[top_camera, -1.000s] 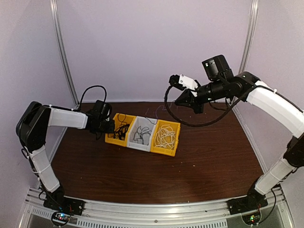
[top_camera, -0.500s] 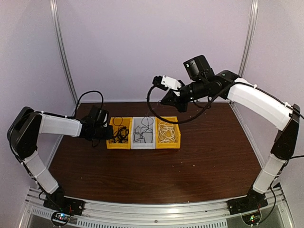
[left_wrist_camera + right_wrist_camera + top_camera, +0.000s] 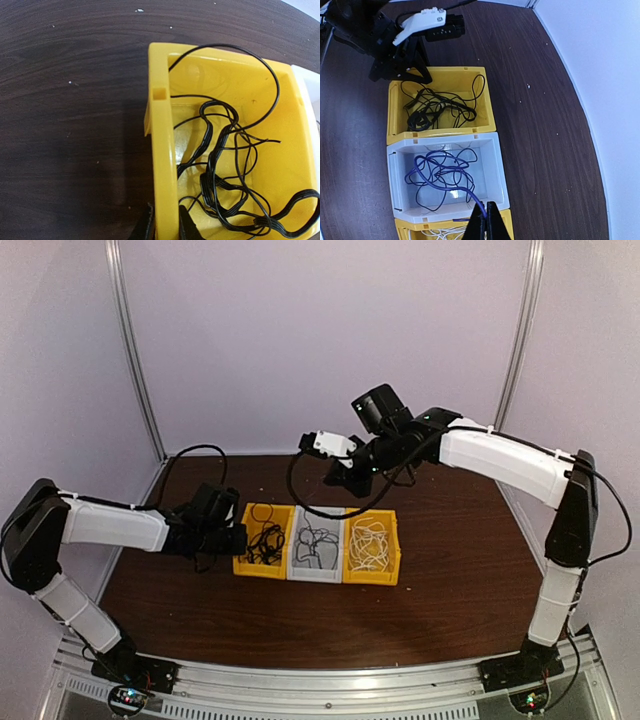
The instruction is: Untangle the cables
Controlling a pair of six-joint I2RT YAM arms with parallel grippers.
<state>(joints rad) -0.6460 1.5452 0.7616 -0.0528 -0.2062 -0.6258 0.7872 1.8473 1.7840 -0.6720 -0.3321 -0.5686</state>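
Observation:
Three bins stand in a row. The left yellow bin [image 3: 250, 562] holds black cables [image 3: 262, 540], the middle white bin [image 3: 318, 575] holds a dark purple cable [image 3: 316, 543], and the right yellow bin [image 3: 372, 577] holds white cables [image 3: 368, 545]. My left gripper [image 3: 232, 540] is shut on the left yellow bin's outer wall [image 3: 164, 165], one finger on each side, with the black cables [image 3: 215, 170] just inside. My right gripper [image 3: 337, 480] hovers above the bins. It is shut [image 3: 486, 220] on one end of the purple cable [image 3: 437, 170], which rises out of the white bin [image 3: 497, 165].
The dark wooden table [image 3: 450, 580] has walls at the back and on both sides. Metal frame posts [image 3: 135, 360] stand at the back corners. A thick black robot hose [image 3: 300, 502] loops under the right wrist, above the bins.
The left gripper has dragged the row of bins nearer and a little to the right, squaring it up. The right arm has swung left and down, over the middle bin.

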